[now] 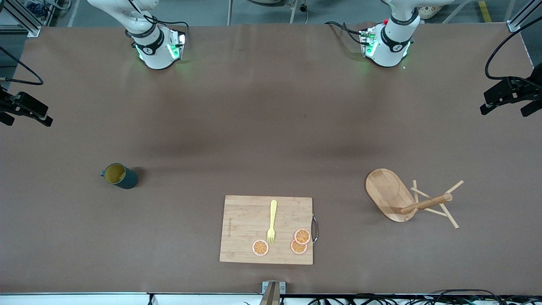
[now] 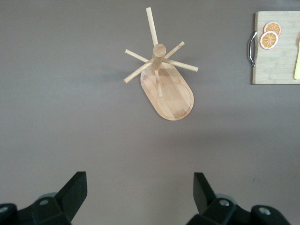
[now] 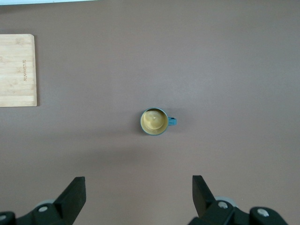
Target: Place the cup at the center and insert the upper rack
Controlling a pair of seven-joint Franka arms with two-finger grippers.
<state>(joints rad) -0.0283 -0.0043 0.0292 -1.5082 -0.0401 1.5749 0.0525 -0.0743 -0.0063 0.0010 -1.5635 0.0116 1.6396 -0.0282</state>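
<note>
The dark teal cup (image 1: 120, 176) (image 3: 154, 121) stands upright, mustard-yellow inside showing, toward the right arm's end of the table. The wooden upper rack (image 1: 389, 195) (image 2: 168, 91), an oval base with a post and thin pegs, stands toward the left arm's end. Both hands are at the side edges of the front view; the arm bases show there too. My left gripper (image 2: 139, 180) hangs high over the table with the rack ahead of its open fingers. High over the cup's area, my right gripper (image 3: 138, 183) is open too. Neither holds or touches anything.
A bamboo cutting board (image 1: 245, 228) with a metal handle lies near the front camera's edge, midway between cup and rack. On it are a yellow fork (image 1: 272, 221) and three orange slices (image 1: 260, 248). My black grippers (image 1: 25, 108) (image 1: 508, 95) jut in at both table ends.
</note>
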